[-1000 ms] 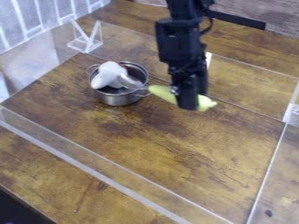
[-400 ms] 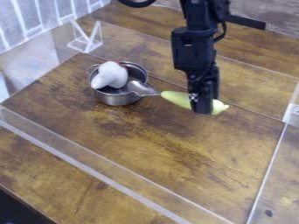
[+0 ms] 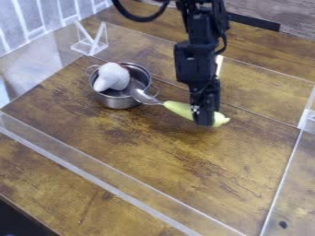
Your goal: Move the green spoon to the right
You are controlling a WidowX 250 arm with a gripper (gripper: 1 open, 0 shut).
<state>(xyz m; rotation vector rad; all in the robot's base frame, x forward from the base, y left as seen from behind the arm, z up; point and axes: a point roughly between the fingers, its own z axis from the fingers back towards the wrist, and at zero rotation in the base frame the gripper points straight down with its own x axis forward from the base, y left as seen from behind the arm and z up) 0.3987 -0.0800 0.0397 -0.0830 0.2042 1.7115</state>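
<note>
Gripper (image 3: 207, 116) closed on green spoon (image 3: 181, 109) by its handle — scoop beside steel bowl (image 3: 124, 88); a low or twisting drag could snag the rim

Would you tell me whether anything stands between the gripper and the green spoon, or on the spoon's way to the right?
Nothing visible does: the gripper is already at the handle of the green spoon, and the steel bowl lies on the left, off that way.
</note>
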